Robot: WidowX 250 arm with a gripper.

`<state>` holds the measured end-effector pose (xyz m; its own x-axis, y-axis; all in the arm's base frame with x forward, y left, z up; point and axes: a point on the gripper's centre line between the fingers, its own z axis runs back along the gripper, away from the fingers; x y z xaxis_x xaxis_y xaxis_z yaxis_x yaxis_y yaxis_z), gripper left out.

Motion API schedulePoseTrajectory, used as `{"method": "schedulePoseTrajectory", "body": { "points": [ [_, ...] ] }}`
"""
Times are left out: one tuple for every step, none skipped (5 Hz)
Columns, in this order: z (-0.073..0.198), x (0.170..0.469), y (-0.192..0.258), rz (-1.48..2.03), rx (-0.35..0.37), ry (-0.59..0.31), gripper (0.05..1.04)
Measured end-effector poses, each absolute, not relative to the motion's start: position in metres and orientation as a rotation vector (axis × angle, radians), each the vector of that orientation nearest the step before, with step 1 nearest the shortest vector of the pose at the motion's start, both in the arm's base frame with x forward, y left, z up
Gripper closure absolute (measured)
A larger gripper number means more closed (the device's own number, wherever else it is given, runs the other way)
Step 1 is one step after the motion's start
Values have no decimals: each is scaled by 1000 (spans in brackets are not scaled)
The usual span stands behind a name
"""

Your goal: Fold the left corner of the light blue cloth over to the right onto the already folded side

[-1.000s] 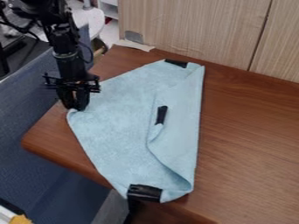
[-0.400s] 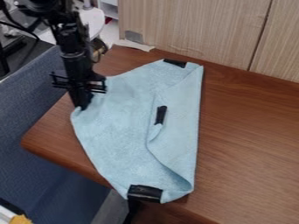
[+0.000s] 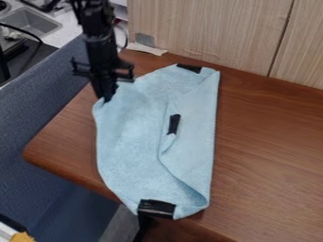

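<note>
The gripper hangs at the upper left of the cloth, shut on the left corner of the light blue cloth, which is lifted a little there. Most of the cloth lies on the wooden table. Its right part is folded over toward the middle, with a black tab on the folded-in corner. Black pieces also sit at the cloth's top corner and at its bottom edge.
A wood-grain panel stands along the table's back edge. A blue padded surface lies beyond the left edge. A metal sink is at the upper left, and a pale strip rests at the table's back corner.
The gripper has moved right and toward the back, drawing the cloth's left corner along with it. The cloth's left edge has shifted inward, while the folded right side has stayed nearly the same.
</note>
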<state>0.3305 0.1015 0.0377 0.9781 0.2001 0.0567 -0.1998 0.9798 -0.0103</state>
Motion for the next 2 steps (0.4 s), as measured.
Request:
{"method": "schedulePoseTrajectory", "body": {
  "points": [
    [59, 340, 74, 179, -22, -112, 1015],
    [61, 349, 39, 112, -46, -132, 1015]
  ]
}}
